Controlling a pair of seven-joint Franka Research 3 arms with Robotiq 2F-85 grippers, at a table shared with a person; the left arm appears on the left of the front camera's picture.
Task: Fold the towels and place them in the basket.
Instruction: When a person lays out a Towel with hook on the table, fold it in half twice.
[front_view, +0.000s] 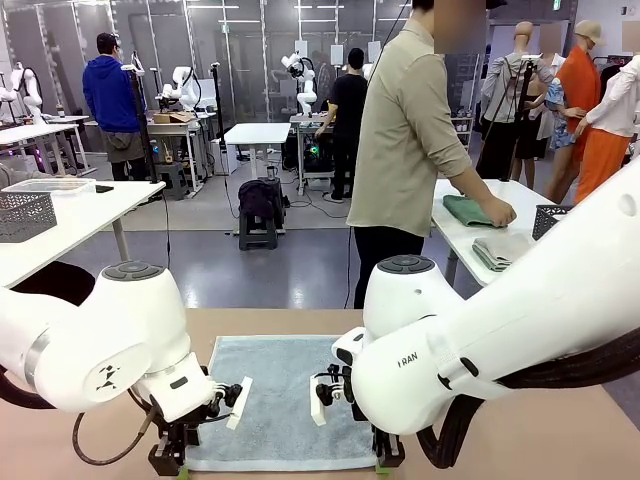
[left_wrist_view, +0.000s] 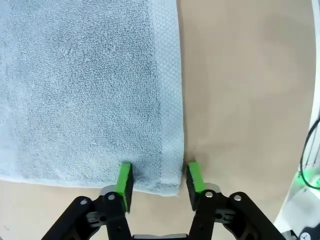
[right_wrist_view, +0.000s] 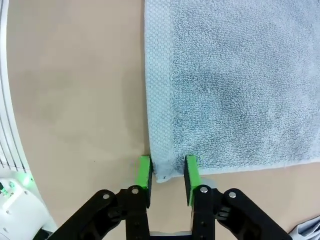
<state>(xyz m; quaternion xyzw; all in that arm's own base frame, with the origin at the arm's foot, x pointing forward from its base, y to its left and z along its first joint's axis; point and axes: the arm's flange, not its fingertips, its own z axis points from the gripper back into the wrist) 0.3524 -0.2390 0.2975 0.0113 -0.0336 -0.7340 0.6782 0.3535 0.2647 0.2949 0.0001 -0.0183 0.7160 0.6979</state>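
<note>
The towel is soft terry cloth with a fuzzy looped pile and a flatter woven band along its edge. The worktop looks smooth, matt and tan. The left tool and right tool look like matt black plastic with bright green, rubbery-looking pads. The arms have glossy white shells.

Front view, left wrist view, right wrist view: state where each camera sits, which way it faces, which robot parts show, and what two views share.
Front view: between the arms, facing across the table toward a person; left arm and right arm frame the towel.
Left wrist view: on the left wrist, looking down along the left gripper, which straddles a towel corner.
Right wrist view: on the right wrist, looking down along the right gripper, straddling another corner.
Shared: both wrist views show the same towel.
</note>
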